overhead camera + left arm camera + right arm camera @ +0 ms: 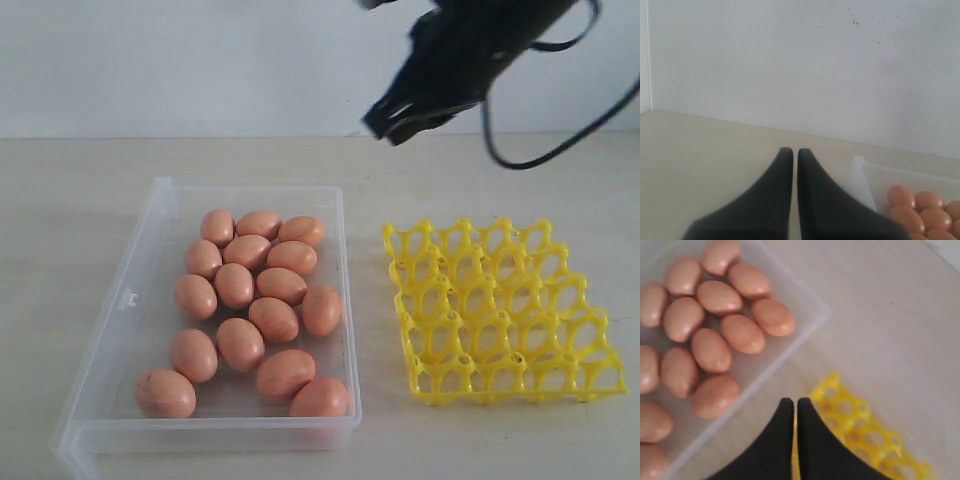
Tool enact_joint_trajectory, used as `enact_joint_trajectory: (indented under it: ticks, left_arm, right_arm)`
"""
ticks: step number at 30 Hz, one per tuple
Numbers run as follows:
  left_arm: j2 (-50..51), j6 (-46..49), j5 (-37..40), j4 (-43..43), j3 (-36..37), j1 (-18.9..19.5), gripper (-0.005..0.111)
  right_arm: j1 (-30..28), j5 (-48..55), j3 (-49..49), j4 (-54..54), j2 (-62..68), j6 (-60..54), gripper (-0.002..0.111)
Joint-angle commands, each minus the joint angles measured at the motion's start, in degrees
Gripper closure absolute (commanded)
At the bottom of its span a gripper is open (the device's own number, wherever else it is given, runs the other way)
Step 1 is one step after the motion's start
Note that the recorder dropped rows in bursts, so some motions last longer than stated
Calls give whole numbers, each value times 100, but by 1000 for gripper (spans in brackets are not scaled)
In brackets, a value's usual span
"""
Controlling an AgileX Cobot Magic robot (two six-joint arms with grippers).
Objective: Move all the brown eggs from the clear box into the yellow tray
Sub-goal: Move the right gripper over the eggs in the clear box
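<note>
**Ana:** Brown eggs (273, 319), where are they?

**Ben:** All sixteen lie in the clear box (150, 250), at 9 o'clock from the yellow tray (449, 318). Many touch each other.

**Ana:** And the right gripper (388, 127)?

**Ben:** It hangs in the air over the table (480, 180), at about 11 o'clock from the tray. Its jaws are pressed together and hold nothing. Its arm (480, 40) is cut off by the top edge.

**Ana:** The left gripper (795, 151)?

**Ben:** The outside camera does not show it. Its own camera shows two black fingers (765, 200) almost touching, with nothing between them. It also shows one box corner and a few eggs, cut off at the edge.

**Ana:** Is anything fuzzy?

**Ben:** Yes. In the right wrist camera the tray looks blurry, and the fingers hide part of it.
</note>
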Motion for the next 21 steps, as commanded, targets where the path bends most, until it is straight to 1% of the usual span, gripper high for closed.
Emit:
enact_joint_trajectory:
  ticks: [1, 3, 5, 7, 10, 12, 14, 16, 21]
  left_arm:
    - [-14, -51, -15, -51, 20, -10, 103]
    - [-14, -51, -15, -51, 20, -10, 103]
    - [-14, -51, -15, -51, 20, -10, 103]
    - [-14, -51, -15, -51, 20, -10, 103]
    - [-14, -51, -15, -51, 20, -10, 103]
    - [-14, -51, -4, -51, 20, -10, 103]
    - [-14, -51, -4, -51, 20, -10, 103]
    - [-14, -51, -4, -51, 20, -10, 103]
    - [-14, -51, -4, -51, 20, -10, 103]
  right_arm:
    - [748, -48, -611, -347, 776, 465, 109]
    - [940, 41, -870, -632, 1129, 696, 108]
    - [1060, 263, -1107, -785, 1501, 825, 103]
    - [1117, 495, -1276, -798, 1797, 961, 95]
    - [1116, 791, -1403, -836, 2164, 1481, 77]
    - [1116, 880, -1403, -861, 2311, 1558, 66]
    - [1116, 880, -1403, -834, 2402, 1483, 59]
    - [1116, 767, -1403, -797, 2459, 1230, 56]
    - [1116, 216, -1403, -568, 2498, 666, 57]
